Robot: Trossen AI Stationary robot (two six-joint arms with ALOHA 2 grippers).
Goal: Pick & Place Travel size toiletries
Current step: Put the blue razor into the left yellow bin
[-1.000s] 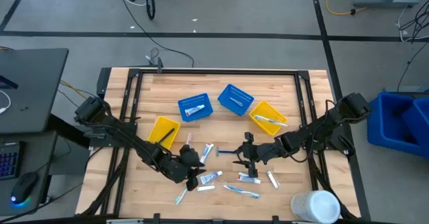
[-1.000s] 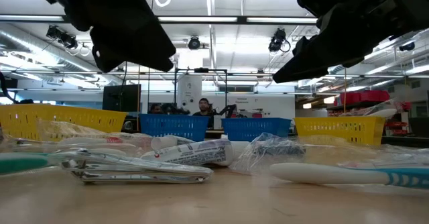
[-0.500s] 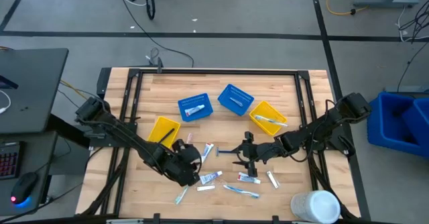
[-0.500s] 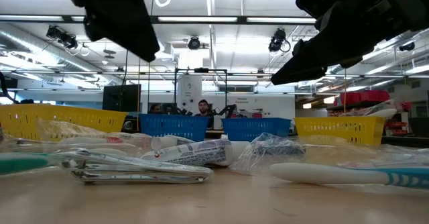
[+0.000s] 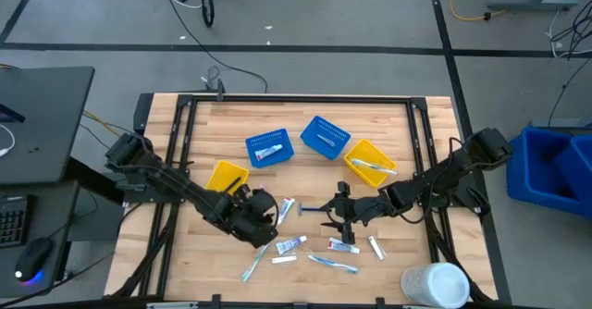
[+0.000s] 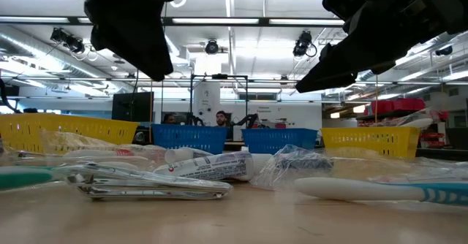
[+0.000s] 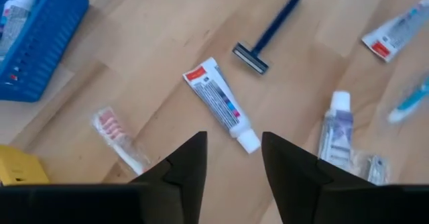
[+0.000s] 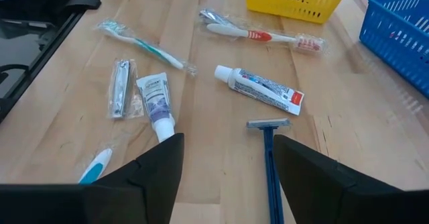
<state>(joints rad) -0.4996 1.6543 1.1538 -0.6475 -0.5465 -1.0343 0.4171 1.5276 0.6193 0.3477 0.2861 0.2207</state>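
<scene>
No label writing is readable. The left gripper (image 7: 231, 158), open and empty, hangs over a white tube (image 7: 220, 103) at frame centre; the right gripper (image 8: 228, 163), open and empty, is above the blue razor (image 8: 269, 158).

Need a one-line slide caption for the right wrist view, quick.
Open right gripper hovers over the blue razor, with a toothpaste tube and toothbrushes scattered on the wooden table.
</scene>
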